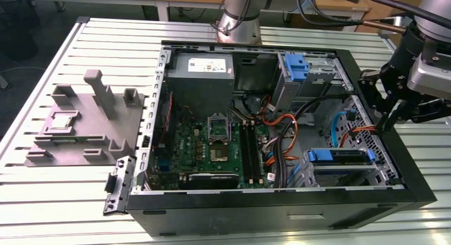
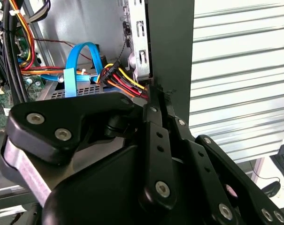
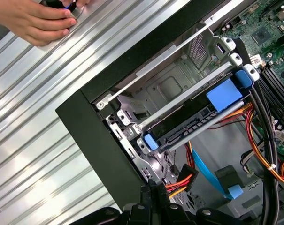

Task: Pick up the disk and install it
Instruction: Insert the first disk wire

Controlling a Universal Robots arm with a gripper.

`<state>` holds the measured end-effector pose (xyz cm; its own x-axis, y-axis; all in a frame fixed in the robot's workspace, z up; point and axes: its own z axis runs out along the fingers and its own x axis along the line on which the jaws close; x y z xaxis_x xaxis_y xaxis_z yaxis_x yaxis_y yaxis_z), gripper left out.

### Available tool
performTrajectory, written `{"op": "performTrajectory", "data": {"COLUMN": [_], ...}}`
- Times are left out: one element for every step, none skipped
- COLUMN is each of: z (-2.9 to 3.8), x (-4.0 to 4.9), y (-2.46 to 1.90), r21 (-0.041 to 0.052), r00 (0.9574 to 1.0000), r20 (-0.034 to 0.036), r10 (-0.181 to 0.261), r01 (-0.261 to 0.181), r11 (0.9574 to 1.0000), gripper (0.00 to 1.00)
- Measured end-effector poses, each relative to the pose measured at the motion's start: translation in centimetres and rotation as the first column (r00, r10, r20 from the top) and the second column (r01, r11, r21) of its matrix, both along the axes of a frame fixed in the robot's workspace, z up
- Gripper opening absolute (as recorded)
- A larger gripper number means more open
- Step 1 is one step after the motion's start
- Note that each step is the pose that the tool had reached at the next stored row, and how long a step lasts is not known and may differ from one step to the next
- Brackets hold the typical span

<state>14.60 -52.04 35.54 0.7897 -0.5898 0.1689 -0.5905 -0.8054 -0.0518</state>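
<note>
Black open-topped desktop PC case (image 1: 282, 210) lies on its side on the slatted metal bench. Black two-finger gripper (image 1: 387, 130) hangs over the case's side wall by the drive cage, fingers nearly closed, holding coloured power wires. Silver-grey disk w/ blue plastic rails (image 3: 198, 119) sits in the case's lower drive bay. White label on the grey power-supply box (image 1: 203, 64) is too small to read. A person's hand (image 3: 36, 21) rests on the bench outside the case.

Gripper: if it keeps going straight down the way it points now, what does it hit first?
Probably the case wall: the gripper sits right at its rim, beside the power connector. Depth is unclear, so it might slip just inside.
</note>
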Motion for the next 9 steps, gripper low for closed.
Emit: {"op": "performTrajectory", "data": {"z": [0.01, 0.01, 0.02, 0.02, 0.01, 0.0, 0.0, 0.0, 0.0], "x": [0.0, -0.01, -0.09, -0.23, -0.47, -0.75, -0.94, -1.17, -1.29], "y": [0.0, 0.0, -0.01, 0.0, -0.01, -0.01, -0.02, -0.02, -0.02], "r21": [-0.0002, -0.0002, -0.0004, -0.0004, -0.0004, -0.0003, -0.0003, -0.0004, -0.0004], "r00": [1.0, 1.0, 1.0, 1.0, 1.0, 1.0, 1.0, 1.0, 1.0], "r20": [0.0, 0.0, 0.0, 0.0, 0.0, 0.0, 0.0, 0.0, 0.0], "r10": [0.0, 0.001, 0.001, 0.001, 0.001, 0.001, 0.001, 0.001, 0.001], "r01": [0.0, -0.001, -0.001, -0.001, -0.001, -0.001, -0.001, -0.001, -0.001], "r11": [1.0, 1.0, 1.0, 1.0, 1.0, 1.0, 1.0, 1.0, 1.0], "gripper": [0.17, 0.17, 0.17, 0.17, 0.17, 0.17, 0.17, 0.17, 0.17]}}
